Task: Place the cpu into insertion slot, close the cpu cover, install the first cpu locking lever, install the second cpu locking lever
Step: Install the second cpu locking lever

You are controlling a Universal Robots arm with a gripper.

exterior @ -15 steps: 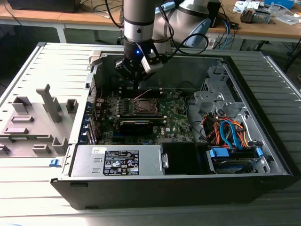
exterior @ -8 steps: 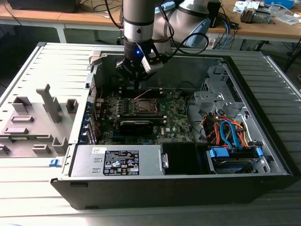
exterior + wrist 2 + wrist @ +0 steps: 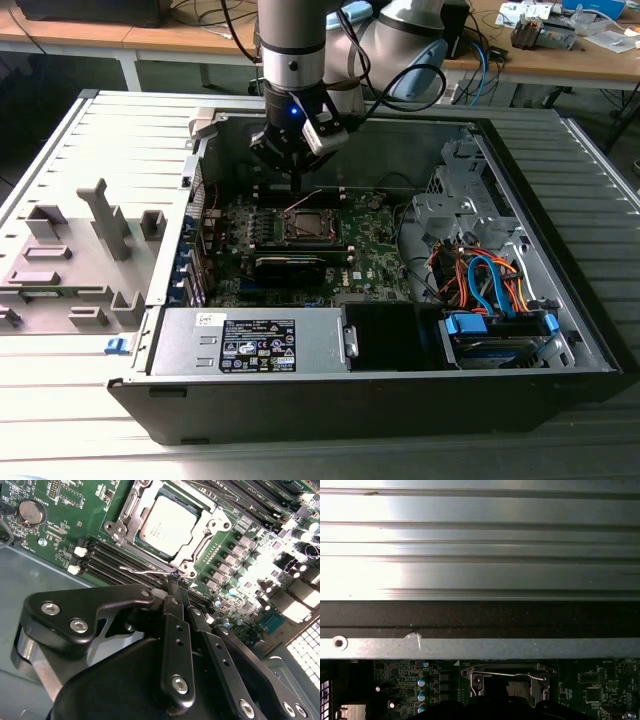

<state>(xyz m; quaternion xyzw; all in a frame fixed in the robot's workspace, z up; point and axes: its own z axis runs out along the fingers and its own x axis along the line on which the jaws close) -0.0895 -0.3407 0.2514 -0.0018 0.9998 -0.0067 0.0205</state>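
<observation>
The cpu [image 3: 167, 522] lies flat in the insertion slot [image 3: 305, 226], its silver-grey top showing through the window of the cpu cover [image 3: 202, 532], which is folded down over it. A thin wire locking lever [image 3: 145, 571] runs along the socket's edge beside the black memory slots [image 3: 115, 560]; the same lever [image 3: 507, 674] shows across the socket in the first wrist view. My gripper [image 3: 176, 583] is shut, its tips right at the lever's pivot end. The wire is not pinched between the fingers. In the exterior view the gripper [image 3: 300, 183] hangs just above the socket.
The motherboard [image 3: 370, 250] lies inside an open computer case [image 3: 560, 330]. A power supply [image 3: 250, 340] sits along the near wall, with orange and blue cables [image 3: 490, 280] on the exterior view's right. A grey fixture block [image 3: 80, 250] stands outside on the left.
</observation>
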